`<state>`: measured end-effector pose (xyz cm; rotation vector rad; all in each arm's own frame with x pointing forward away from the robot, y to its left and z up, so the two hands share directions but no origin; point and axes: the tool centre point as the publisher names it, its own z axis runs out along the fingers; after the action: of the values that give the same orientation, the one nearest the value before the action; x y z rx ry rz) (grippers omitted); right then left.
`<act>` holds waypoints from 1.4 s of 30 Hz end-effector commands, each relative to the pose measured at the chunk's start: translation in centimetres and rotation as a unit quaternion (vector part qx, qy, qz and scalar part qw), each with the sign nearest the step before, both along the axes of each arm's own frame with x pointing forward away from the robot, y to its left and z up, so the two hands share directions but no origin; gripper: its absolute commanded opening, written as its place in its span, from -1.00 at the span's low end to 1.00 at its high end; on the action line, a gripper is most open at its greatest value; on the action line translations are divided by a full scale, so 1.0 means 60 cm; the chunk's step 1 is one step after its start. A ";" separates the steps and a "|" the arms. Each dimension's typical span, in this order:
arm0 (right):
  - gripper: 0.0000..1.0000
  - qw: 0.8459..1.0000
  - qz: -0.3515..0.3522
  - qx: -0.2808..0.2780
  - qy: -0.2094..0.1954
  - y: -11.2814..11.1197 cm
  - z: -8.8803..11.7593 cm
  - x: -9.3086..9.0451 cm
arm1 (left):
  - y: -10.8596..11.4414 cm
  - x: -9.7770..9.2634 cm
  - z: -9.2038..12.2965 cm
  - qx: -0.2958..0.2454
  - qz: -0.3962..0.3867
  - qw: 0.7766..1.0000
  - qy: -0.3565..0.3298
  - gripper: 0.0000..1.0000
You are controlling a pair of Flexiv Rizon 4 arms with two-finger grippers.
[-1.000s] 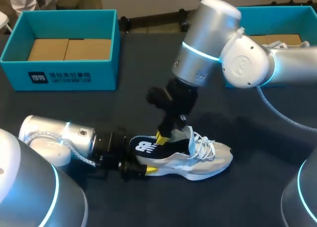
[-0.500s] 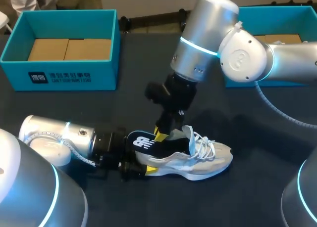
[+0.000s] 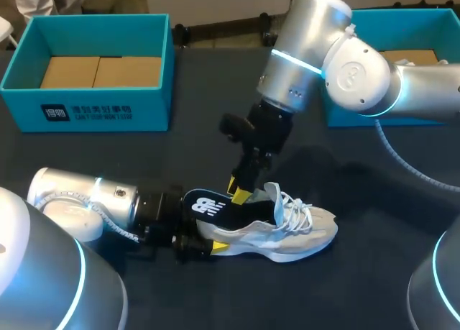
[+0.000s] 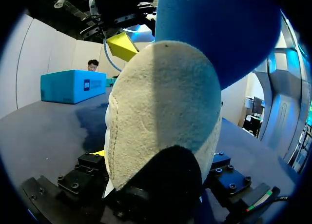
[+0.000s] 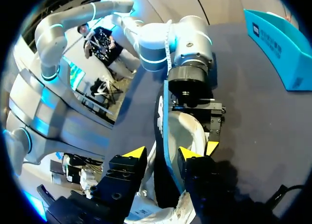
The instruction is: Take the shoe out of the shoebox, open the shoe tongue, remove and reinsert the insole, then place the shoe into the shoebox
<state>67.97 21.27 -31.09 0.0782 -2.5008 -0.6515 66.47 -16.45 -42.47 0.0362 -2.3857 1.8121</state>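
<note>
Shoe (image 3: 287, 233) lies toward six o'clock on the table (image 3: 201, 150), its heel clamped by the left gripper (image 3: 206, 242) from nine o'clock. Its insole (image 3: 212, 206), likely light and floppy, juts up at the right gripper (image 3: 241, 193); that one is part open around it, not gripping it yet. The insole's heel edge looks like the best place to pinch.

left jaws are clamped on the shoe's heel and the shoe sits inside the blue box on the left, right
No: the head view shows the shoe on the table, outside the blue box. The left jaws are clamped on its heel.
</note>
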 end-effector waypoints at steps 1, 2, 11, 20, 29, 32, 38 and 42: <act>-0.18 1.000 0.002 -0.002 0.010 -0.001 0.001 0.008 | 0.005 0.000 -0.005 0.001 0.000 1.000 0.000 -1.00; -0.18 1.000 0.002 -0.003 0.013 0.000 0.003 0.009 | 0.005 0.000 -0.005 0.001 0.000 1.000 0.000 -1.00; -0.08 0.999 0.016 -0.021 0.042 0.011 0.010 0.015 | 0.005 0.000 -0.005 0.001 0.000 1.000 0.000 -1.00; 0.06 0.998 0.017 -0.021 0.059 0.017 0.000 0.020 | 0.005 0.000 -0.005 0.001 0.000 1.000 0.000 -1.00; 0.14 0.997 0.018 -0.020 0.067 0.016 -0.003 0.014 | 0.005 0.000 -0.005 0.001 0.000 1.000 0.000 -1.00; 0.12 0.997 0.021 -0.016 0.071 0.017 -0.008 0.009 | 0.005 0.000 -0.005 0.001 0.000 1.000 0.000 -1.00; 0.00 0.996 0.023 -0.016 0.080 0.020 -0.017 0.001 | 0.005 0.000 -0.005 0.001 0.000 1.000 0.000 -1.00; -0.07 0.996 0.019 -0.015 0.086 0.016 -0.022 -0.004 | 0.005 0.000 -0.005 0.001 0.000 1.000 0.000 -1.00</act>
<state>67.76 22.13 -32.00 0.0547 -2.3410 -0.5759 66.47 -16.45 -42.46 0.0362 -2.3856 1.8122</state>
